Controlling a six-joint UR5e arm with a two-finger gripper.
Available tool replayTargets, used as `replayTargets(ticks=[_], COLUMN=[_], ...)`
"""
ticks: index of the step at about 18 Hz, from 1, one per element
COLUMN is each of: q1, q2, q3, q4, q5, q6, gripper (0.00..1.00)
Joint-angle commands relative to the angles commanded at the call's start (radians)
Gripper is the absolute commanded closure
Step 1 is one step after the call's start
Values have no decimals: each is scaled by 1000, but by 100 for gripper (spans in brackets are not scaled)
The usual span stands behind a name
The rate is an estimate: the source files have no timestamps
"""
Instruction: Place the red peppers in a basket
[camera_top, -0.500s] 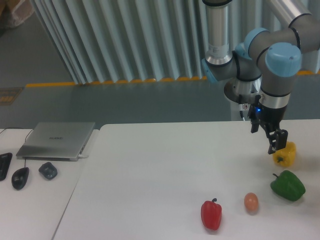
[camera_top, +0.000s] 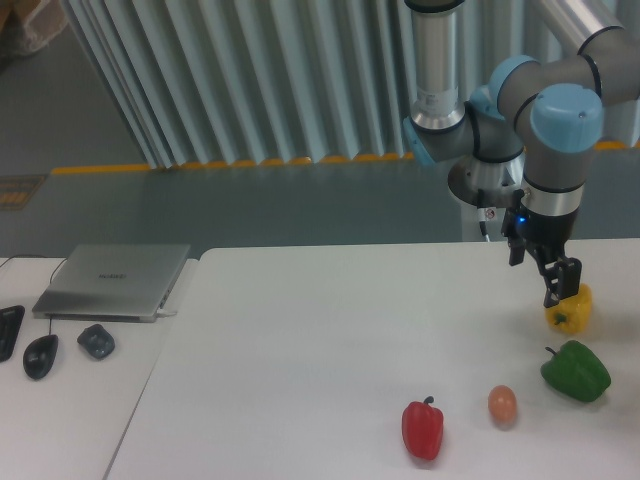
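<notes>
Centrally near the front edge of the desk (camera_top: 300, 330), the red pepper (camera_top: 423, 430) lies on its side, stem to the back. Just to its right lies an orange egg (camera_top: 502, 403); farther right, a green pepper (camera_top: 576, 371), and behind that a yellow pepper (camera_top: 570, 309). Suspended from the arm (camera_top: 545, 130), the end effector (camera_top: 556, 285) hangs at the yellow pepper, well apart from the red pepper; its fingers are fully parted. On the adjoining surface at left lie a laptop (camera_top: 112, 281) and two mice (camera_top: 68, 348).
</notes>
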Motion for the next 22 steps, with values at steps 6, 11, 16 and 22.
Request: replayTargets(ticks=[6,11,16,22], q1=[-9,-9,-40,-113], q2=[2,5,-27,-69], q3=[-38,-91,-40,-26], q4=[3,112,166,274], q5=[3,-3,-1,-6], q6=[-47,-55,-301,-730], gripper=[0,0,0,0])
